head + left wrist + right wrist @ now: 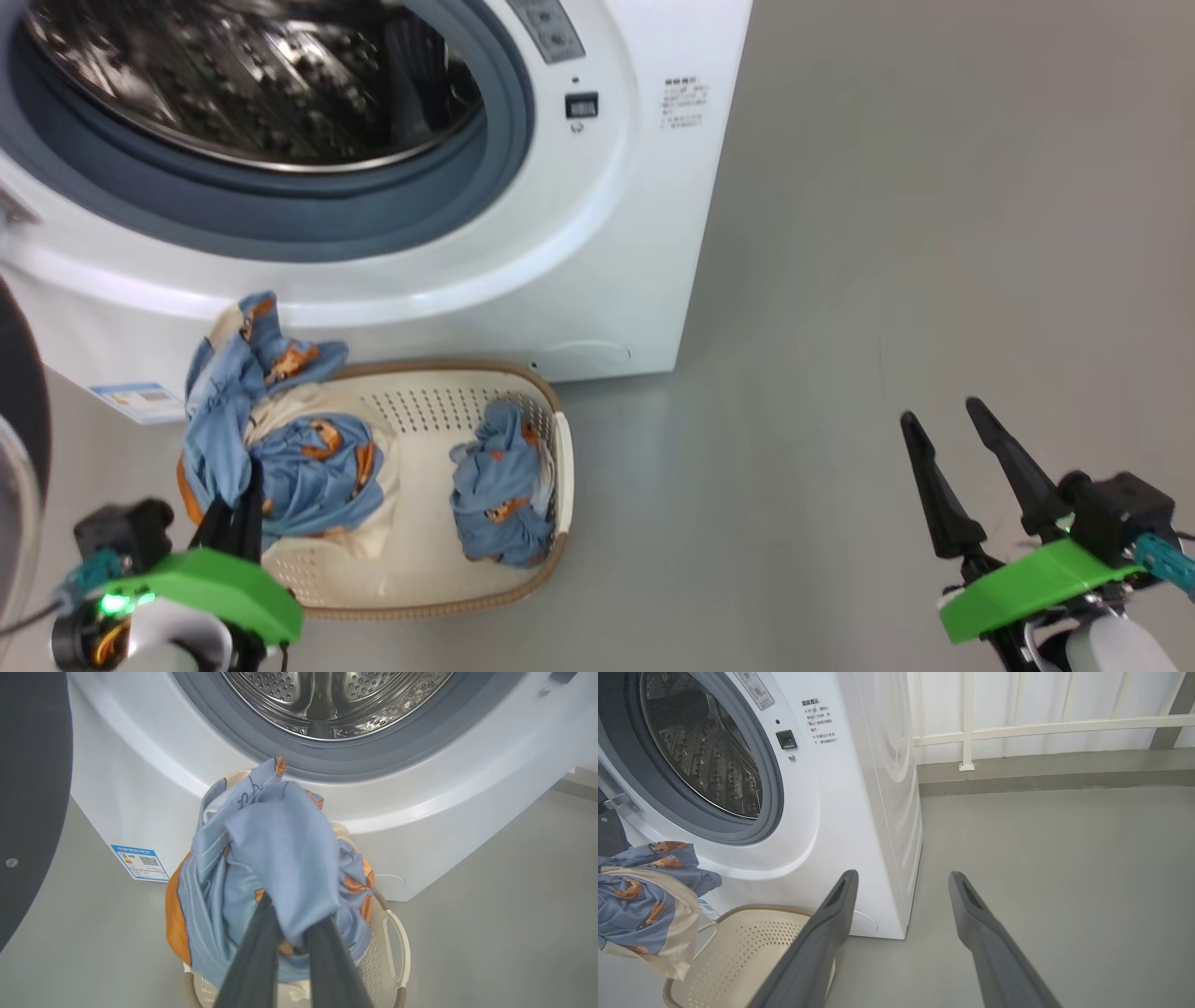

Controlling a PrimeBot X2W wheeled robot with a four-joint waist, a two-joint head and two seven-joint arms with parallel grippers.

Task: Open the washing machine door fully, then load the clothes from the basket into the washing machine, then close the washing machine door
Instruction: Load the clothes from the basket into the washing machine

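Left wrist view: loading, my left gripper (294, 933) clamps the clothes (280, 858), seemingly raised, below the washing machine (140, 779) mouth; next I lift them in; right gripper (903, 877) gapes empty.

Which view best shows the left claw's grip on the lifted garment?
Left wrist view: the left claw pinches the garment up close. Head view shows it hanging above the basket, grip partly hidden. Right wrist view catches its side.
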